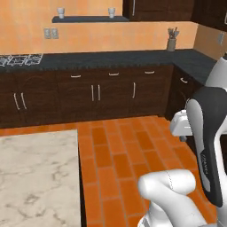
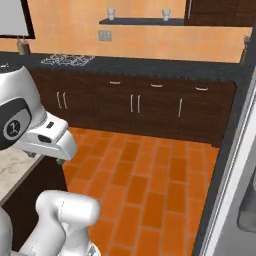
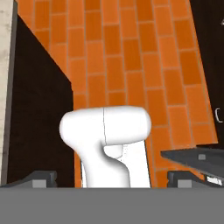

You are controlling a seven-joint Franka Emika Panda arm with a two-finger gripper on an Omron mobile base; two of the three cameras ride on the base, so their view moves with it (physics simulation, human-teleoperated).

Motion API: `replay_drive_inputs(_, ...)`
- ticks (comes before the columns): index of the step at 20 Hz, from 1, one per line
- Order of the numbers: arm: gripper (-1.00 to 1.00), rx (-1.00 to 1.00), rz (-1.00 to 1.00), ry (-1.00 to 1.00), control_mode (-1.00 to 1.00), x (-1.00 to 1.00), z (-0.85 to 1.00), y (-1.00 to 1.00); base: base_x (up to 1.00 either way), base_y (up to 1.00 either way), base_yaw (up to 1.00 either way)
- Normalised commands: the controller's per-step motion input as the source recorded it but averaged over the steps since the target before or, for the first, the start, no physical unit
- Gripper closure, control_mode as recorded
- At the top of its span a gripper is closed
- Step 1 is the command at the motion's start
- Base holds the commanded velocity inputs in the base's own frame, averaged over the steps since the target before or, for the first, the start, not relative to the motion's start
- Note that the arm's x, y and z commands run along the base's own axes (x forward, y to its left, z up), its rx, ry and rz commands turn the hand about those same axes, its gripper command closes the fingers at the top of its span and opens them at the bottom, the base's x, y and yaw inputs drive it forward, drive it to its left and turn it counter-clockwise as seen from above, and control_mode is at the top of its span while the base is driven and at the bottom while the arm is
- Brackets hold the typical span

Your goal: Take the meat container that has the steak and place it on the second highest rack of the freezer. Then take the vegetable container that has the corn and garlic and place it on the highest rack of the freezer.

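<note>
Above the orange tile floor (image 3: 131,65) the tool (image 3: 111,179) hung with its two dark fingertips (image 3: 41,178) spread as wide as they go at the bottom of the hand view, nothing between them but the robot's own white body. Its camera looked down at the tiles and at the dark side of the marble-topped bench (image 1: 37,177), whose pale edge ran along the left of that view.

From the left base view the marble bench lay at the lower left, with bare floor between it and the far run of dark wooden cabinets (image 1: 97,91). That run carried a dark countertop (image 1: 111,57) with a gas hob (image 1: 20,59) at its left end and a jar of utensils (image 1: 171,42) toward the right. Two small cups (image 1: 60,12) stood on a wall shelf (image 1: 86,19) above.

At the right edge of the right base view, the grey door of the freezer (image 2: 235,200) rose tall, with part of its dark dispenser panel (image 2: 248,207) showing. It stood well to the right of the arm and apart from the tool. Its inner racks could not be seen from here.
</note>
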Motion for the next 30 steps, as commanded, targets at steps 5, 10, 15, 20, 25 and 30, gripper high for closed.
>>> replay_drive_inputs(5,-1.0,0.0,0.0,0.0,1.0,0.0,0.0,0.0,1.0,-0.17,0.0)
replay_drive_inputs(10,-1.0,0.0,0.0,0.0,1.0,0.0,0.0,0.0,1.0,-0.38,-0.03)
replay_drive_inputs(15,-1.0,0.0,0.0,0.0,1.0,0.0,0.0,0.0,0.35,-0.36,-0.71)
replay_drive_inputs(20,-1.0,0.0,0.0,0.0,1.0,0.0,0.0,0.0,-0.01,0.0,-0.95)
replay_drive_inputs(25,-1.0,0.0,0.0,0.0,1.0,0.0,0.0,0.0,0.24,0.13,-0.78)
replay_drive_inputs(30,-1.0,0.0,0.0,0.0,1.0,0.0,0.0,0.0,0.62,0.56,-0.63)
